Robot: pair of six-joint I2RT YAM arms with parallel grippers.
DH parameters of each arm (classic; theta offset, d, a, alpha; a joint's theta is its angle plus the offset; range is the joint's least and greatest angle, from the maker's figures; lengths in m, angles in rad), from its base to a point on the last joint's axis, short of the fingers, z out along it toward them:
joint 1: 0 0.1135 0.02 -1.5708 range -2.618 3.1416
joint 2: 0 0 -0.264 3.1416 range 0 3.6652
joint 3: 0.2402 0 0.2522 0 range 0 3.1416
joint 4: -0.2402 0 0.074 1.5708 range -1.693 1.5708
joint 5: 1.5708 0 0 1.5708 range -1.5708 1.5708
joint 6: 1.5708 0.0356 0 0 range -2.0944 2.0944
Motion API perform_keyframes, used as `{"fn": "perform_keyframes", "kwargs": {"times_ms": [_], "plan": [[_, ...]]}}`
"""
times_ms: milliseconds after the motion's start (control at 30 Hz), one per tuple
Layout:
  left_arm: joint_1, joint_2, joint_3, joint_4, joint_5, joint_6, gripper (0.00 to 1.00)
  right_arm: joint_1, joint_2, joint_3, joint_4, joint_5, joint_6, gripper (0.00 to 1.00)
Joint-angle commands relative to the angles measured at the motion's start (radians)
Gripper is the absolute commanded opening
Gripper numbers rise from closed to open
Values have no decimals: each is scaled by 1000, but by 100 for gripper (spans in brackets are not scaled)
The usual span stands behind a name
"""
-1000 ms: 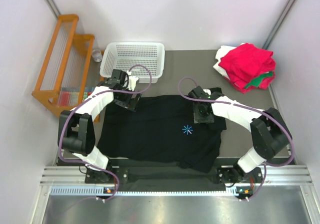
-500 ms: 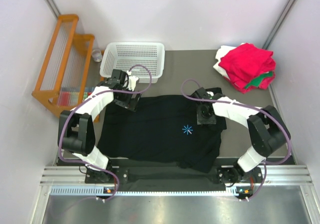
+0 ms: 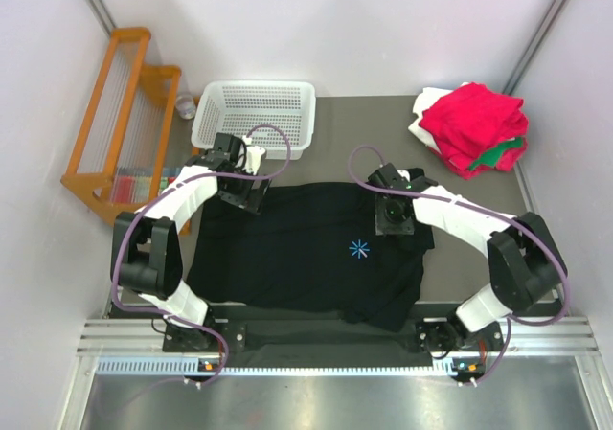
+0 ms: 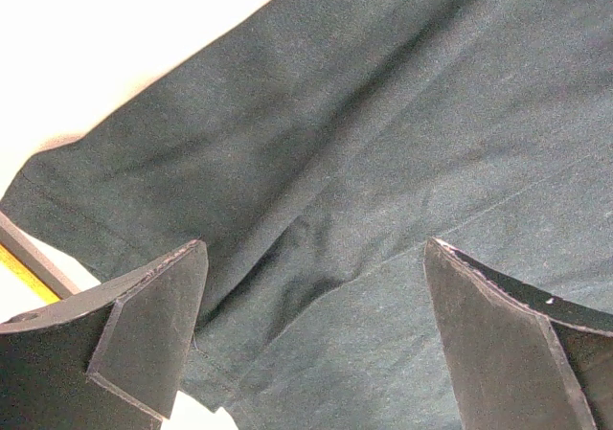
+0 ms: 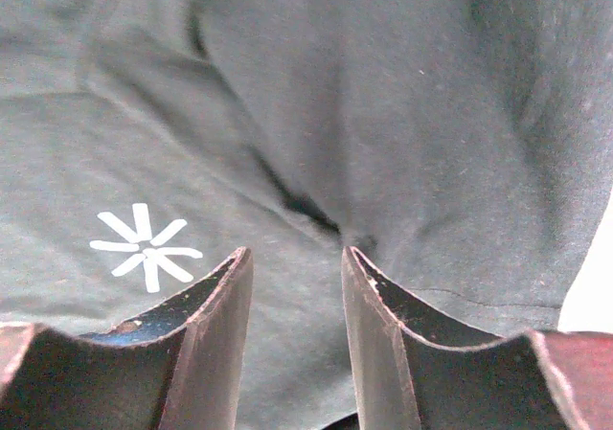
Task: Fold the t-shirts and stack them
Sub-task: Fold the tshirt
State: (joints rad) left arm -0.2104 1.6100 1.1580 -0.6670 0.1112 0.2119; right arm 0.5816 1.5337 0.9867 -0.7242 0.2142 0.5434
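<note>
A large black t-shirt lies spread on the table, with a light-blue starburst mark right of its middle. My left gripper is over the shirt's far left corner. In the left wrist view it is wide open just above the cloth. My right gripper is over the shirt's far right part. In the right wrist view it is narrowly open over puckered black cloth, with the starburst to its left. Folded red, green and white shirts are stacked at the far right.
A white perforated basket stands at the back, just beyond the left gripper. An orange wooden rack stands off the table's left side. The shirt's near hem lies close to the table's front edge.
The right arm has shifted slightly over the shirt's far right part. The left arm and the shirt look unchanged.
</note>
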Motion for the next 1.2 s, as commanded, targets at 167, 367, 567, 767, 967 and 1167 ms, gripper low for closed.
{"fn": "perform_keyframes", "kwargs": {"times_ms": [167,367,567,767,967,1167], "plan": [[-1,-21,40,-5,-1,4,99,60,-18,50,12,-18,20,43],[-1,-24,37,-3,-4,6,99,60,25,23,35,-9,13,44],[-3,-33,32,0,-11,7,99,47,51,7,54,8,13,44],[-1,-41,29,-2,-15,7,99,15,80,1,68,11,3,44],[-1,-41,25,3,-18,12,99,-35,83,-10,81,1,-11,43],[-1,-38,25,4,-18,12,99,-55,95,-7,89,-3,-25,41]]}}
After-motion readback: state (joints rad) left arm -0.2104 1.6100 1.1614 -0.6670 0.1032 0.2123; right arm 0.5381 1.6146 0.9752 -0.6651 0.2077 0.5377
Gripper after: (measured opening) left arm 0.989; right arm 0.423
